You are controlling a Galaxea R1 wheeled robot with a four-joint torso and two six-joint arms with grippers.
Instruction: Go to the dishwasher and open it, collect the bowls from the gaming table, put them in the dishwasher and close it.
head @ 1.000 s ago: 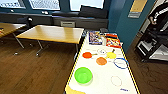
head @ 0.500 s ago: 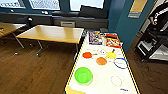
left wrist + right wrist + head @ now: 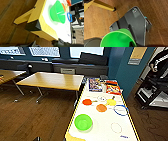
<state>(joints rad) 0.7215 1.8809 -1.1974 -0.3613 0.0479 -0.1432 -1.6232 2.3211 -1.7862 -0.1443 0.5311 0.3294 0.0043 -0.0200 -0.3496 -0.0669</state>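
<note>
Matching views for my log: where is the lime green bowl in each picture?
Head view: lime green bowl on the gaming table's near end.
Left wrist view: the bowl near the table's yellow-edged corner.
Right wrist view: a green bowl close up; whether the same, unclear.
Shared landmark: wooden floor.

No text, label, brand or number could be read; print on the boxes [image 3: 95,84] at the gaming table's [image 3: 100,129] far edge was blurred.
</note>
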